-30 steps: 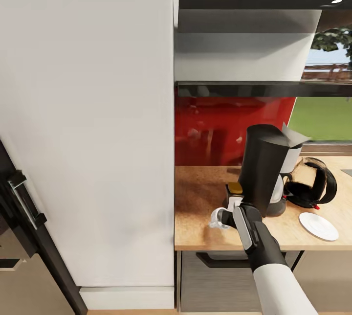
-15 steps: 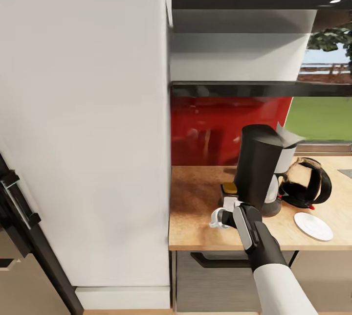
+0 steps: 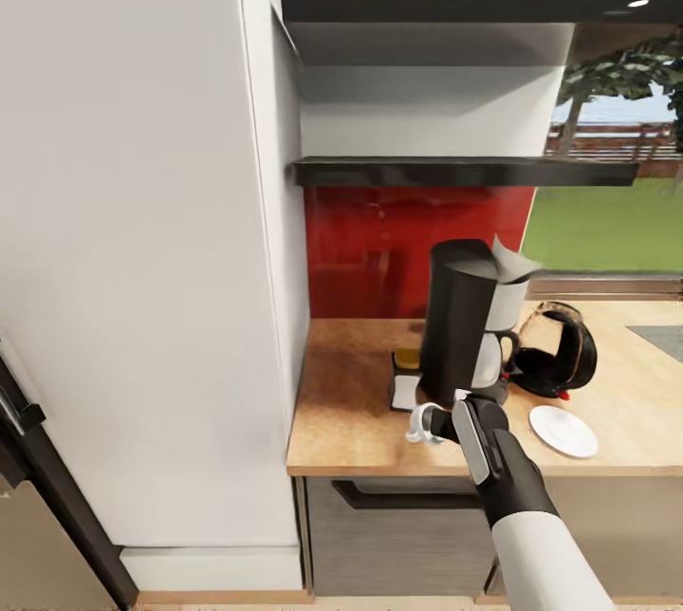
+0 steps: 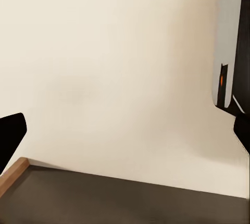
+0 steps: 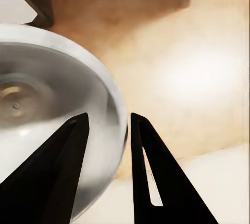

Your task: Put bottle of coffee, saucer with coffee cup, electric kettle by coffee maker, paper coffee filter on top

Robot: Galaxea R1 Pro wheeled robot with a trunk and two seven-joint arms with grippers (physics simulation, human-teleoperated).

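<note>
Right pincer: the right pincer (image 3: 446,421) pinches the rim of the white cup (image 3: 424,423), one finger inside the bowl and one outside, as the right wrist view shows; the cup (image 5: 47,125) hangs just above the worktop's (image 3: 351,421) front edge.
Reason for grip: a rim pinch probably leaves the base free to set down on the saucer.
Saucer: the saucer (image 3: 563,430) lies bare on the worktop, to the right of the coffee maker (image 3: 462,326), apart from the cup.
Filter: a pale paper filter (image 3: 512,262) sits atop the coffee maker.
Kettle: the kettle (image 3: 558,362) stands just beside the coffee maker.
Bottle: the bottle (image 3: 406,378) stands at its left.
Shelf: the shelf (image 3: 455,172) hangs above.
Left pincer: cannot tell its state from the left wrist view; dark tips show at the edges.
</note>
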